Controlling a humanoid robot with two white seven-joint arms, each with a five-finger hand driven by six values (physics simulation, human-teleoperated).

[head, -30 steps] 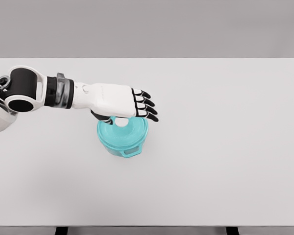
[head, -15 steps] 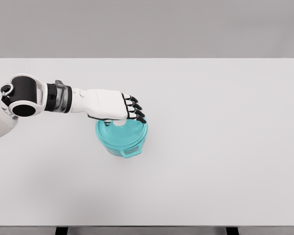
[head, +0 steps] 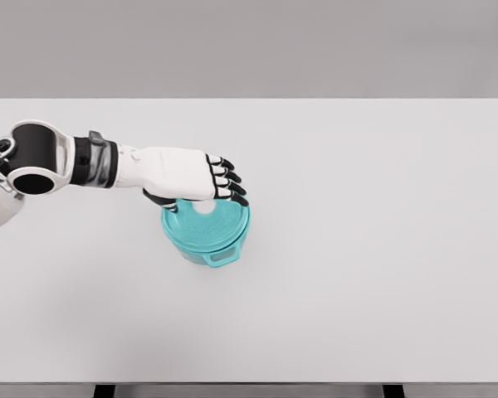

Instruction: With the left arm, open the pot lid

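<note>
Since the earlier frame, the white left hand (head: 183, 175) is drawn slightly back, fingers curled over the round turquoise lid (head: 206, 225) (knob grip unclear) on the turquoise pot (head: 220, 254).

The pot (head: 206, 240) stands on the table (head: 382, 249), left of its middle, with the lid (head: 206, 222) on it. The left hand (head: 187, 176) lies over the lid's rear part.
</note>
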